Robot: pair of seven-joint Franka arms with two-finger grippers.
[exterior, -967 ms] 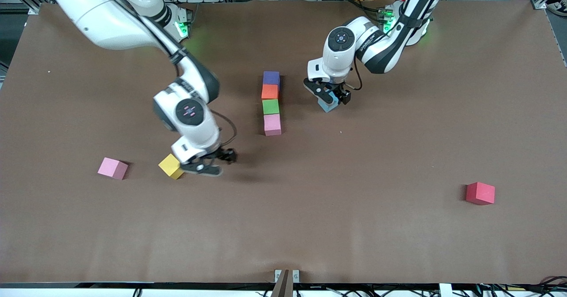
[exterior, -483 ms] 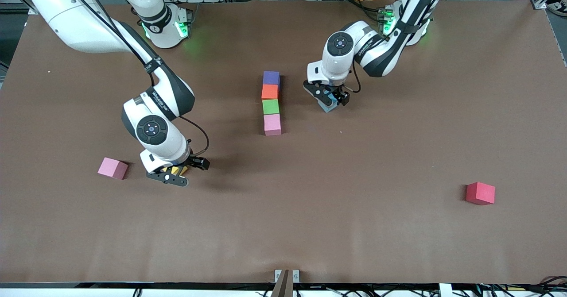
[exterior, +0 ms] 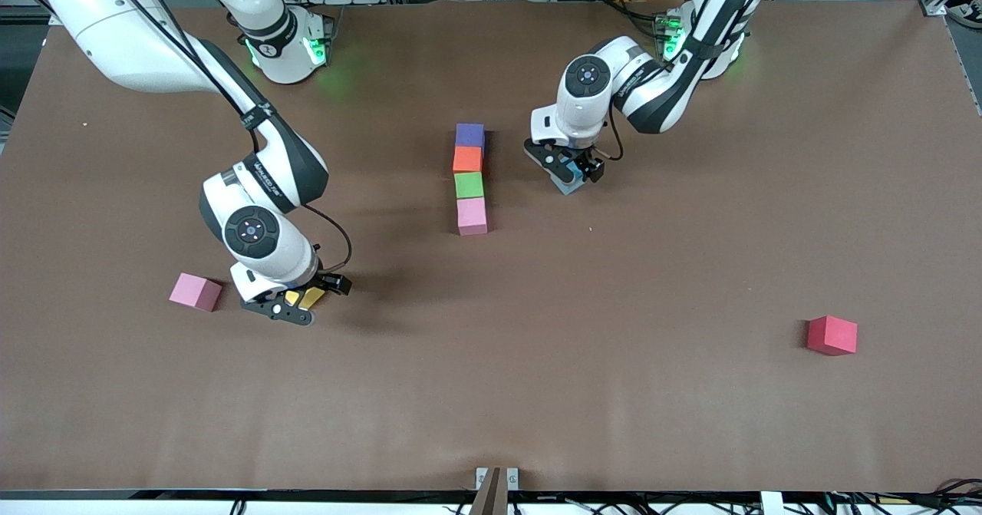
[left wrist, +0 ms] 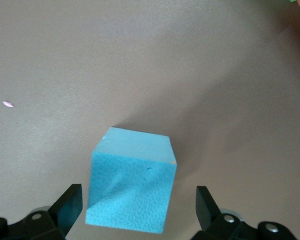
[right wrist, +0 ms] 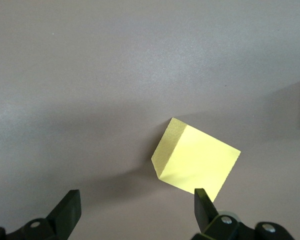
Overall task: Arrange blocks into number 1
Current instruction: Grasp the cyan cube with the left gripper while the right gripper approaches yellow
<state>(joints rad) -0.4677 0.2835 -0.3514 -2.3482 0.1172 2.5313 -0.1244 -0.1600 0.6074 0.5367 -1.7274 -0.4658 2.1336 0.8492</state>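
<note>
so the right pincer just swung over onto the yellow block, fingers apart and grabbing next probably, while the left pincer hovers spread around the light blue block.

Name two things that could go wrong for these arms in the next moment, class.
1. The yellow block sits skewed and off to one side between the open right gripper fingers, so closing may twist or push it away.
2. The open left gripper, hovering over the blue block, could knock the nearby column.
</note>
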